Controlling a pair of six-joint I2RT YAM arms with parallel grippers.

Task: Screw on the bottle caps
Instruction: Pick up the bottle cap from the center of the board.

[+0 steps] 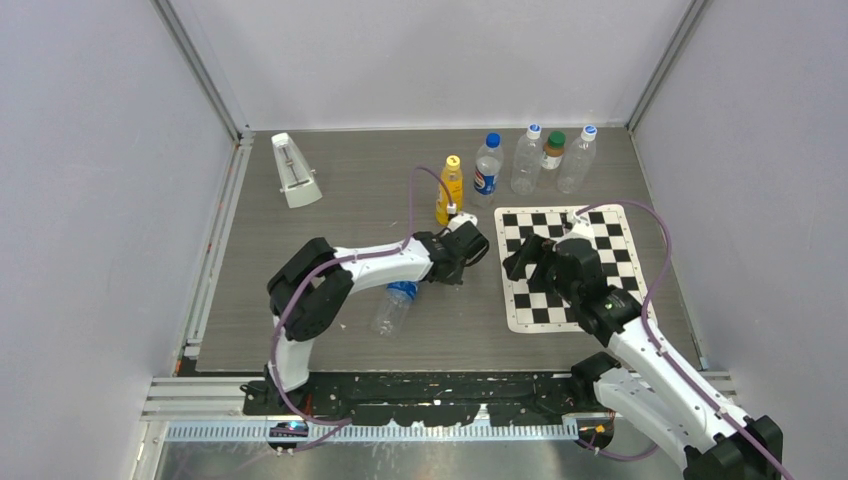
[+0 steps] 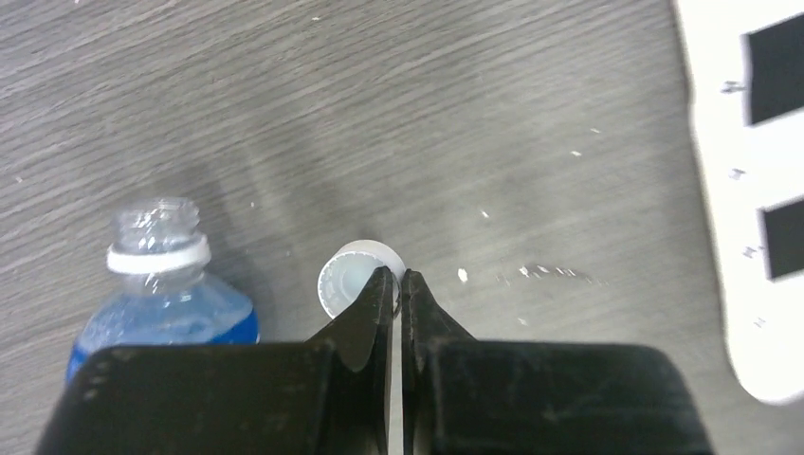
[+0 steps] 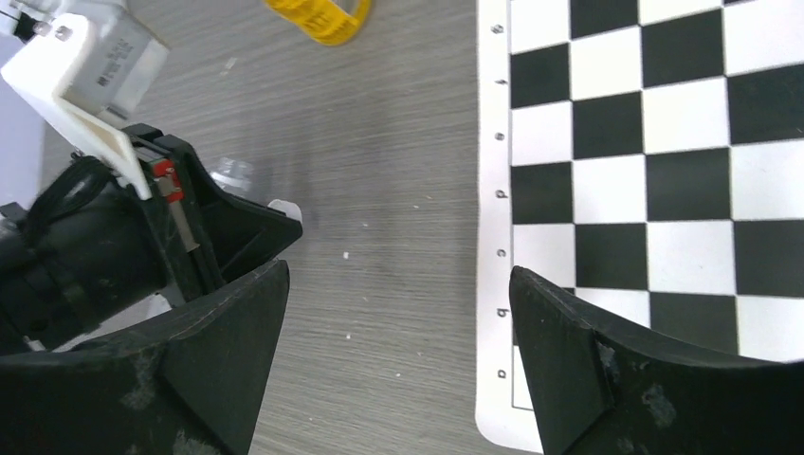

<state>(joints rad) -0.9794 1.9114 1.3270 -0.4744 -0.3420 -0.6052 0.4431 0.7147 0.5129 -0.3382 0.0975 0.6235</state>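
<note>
A white cap (image 2: pixel 353 276) sits open side up, just above or on the table. My left gripper (image 2: pixel 398 277) is shut on its rim, one finger inside the cap and one outside. An uncapped clear bottle with a blue label (image 2: pixel 156 284) lies on its side left of the cap, and it shows in the top view (image 1: pixel 394 306). My left gripper (image 1: pixel 468 246) is beyond the bottle's neck. My right gripper (image 3: pixel 398 275) is open and empty, well above the table at the checkerboard's left edge (image 1: pixel 522 258). A yellow cap (image 1: pixel 453 160) and a blue cap (image 1: pixel 492 139) sit on upright bottles.
A checkerboard mat (image 1: pixel 600 290) lies at the right. Upright bottles stand along the back: a yellow one (image 1: pixel 449 198), a blue-labelled one (image 1: pixel 487 175), two clear ones (image 1: pixel 526 165) and a green-capped one (image 1: pixel 553 150). A white metronome (image 1: pixel 296 172) stands at the back left.
</note>
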